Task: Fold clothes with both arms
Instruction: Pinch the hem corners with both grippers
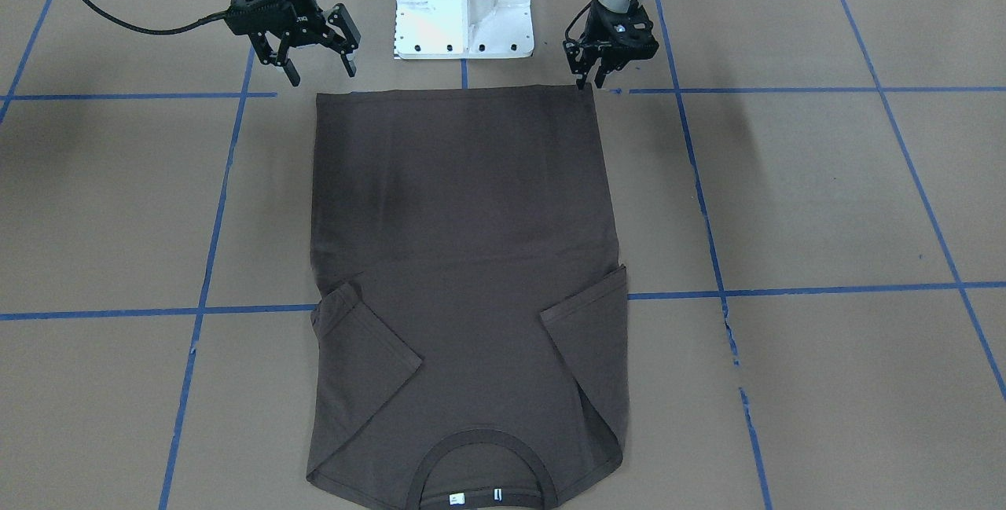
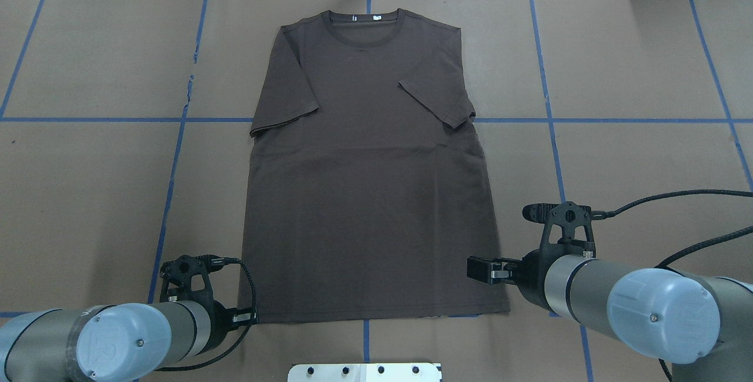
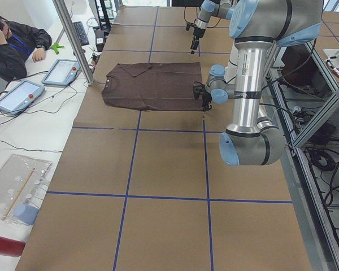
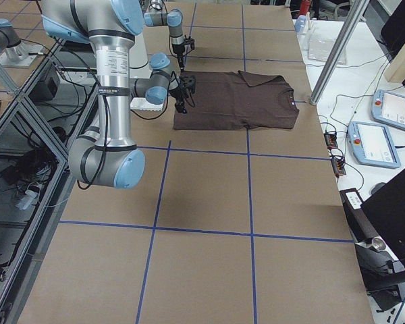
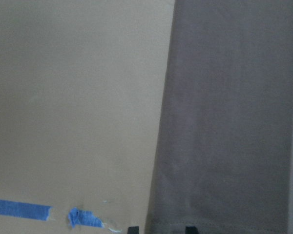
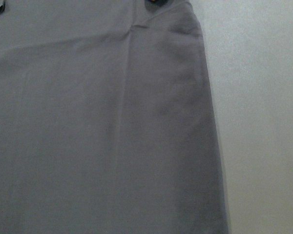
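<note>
I see bright, even light from above, faint soft shadows on the brown worktop (image 1: 825, 180), the dark T-shirt (image 2: 365, 193) showing little detail, both wrist views soft and blurred

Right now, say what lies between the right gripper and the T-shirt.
Only bare brown paper separates right gripper and T-shirt, shown in the front-facing view.

Shows a dark brown T-shirt (image 2: 365, 193) spread flat on the paper-covered table (image 2: 88, 193), collar (image 2: 365, 42) at the far edge, both short sleeves (image 2: 438, 99) folded in over the chest. Places the left gripper (image 2: 246, 315) at the hem's near left corner, the right gripper (image 2: 487, 270) just beside the shirt's right edge, near the hem.
</note>
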